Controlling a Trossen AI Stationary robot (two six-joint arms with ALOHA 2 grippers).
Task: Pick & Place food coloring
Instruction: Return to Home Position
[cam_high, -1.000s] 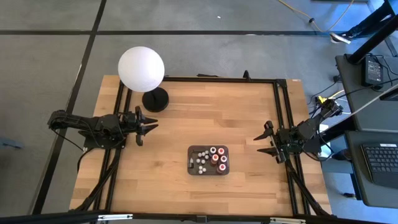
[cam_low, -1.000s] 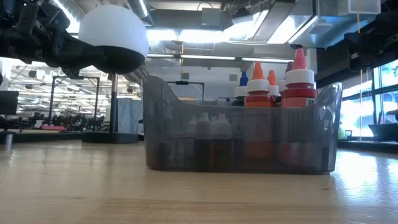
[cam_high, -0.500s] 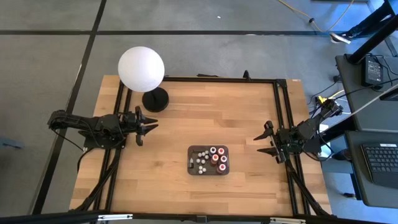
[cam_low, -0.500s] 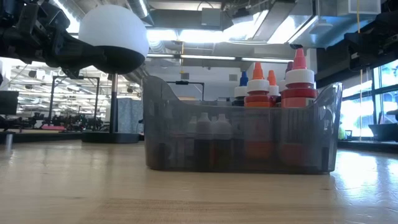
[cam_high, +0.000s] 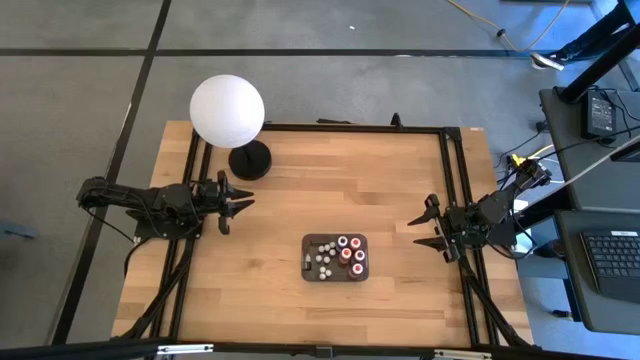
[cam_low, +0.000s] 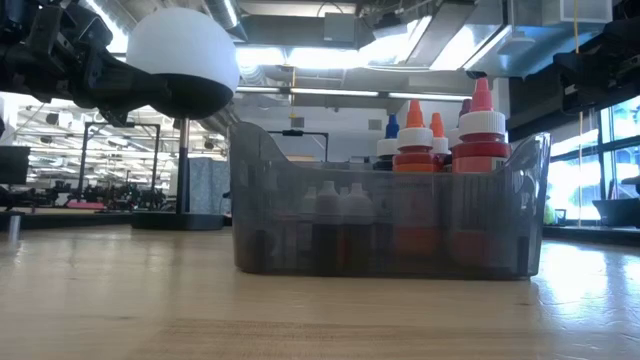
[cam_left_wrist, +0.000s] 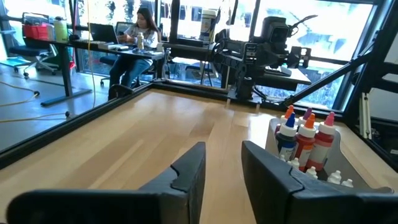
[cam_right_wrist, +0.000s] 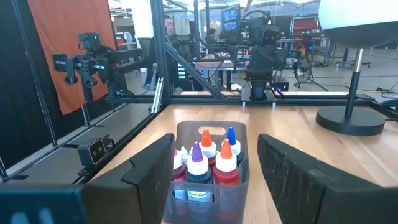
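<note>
Near the wooden bench's (cam_high: 330, 180) middle, food coloring bottles (cam_high: 340, 256) stand in a dark grey tray (cam_low: 290, 170). The left arm (cam_high: 150, 205) and right arm (cam_high: 480, 222) wait at its side edges, jaws released. A globe lamp (cam_high: 227, 110) occupies the far left corner; beyond, a person (cam_left_wrist: 140, 28) sits.

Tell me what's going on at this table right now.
Nothing is being handled. The food coloring bottles all stand inside the dark grey tray mid-table, with none out on the wood. The left arm and right arm sit at opposite table edges, jaws open and empty, clear of the tray. A white globe lamp stands near a corner on the left arm's side.
</note>
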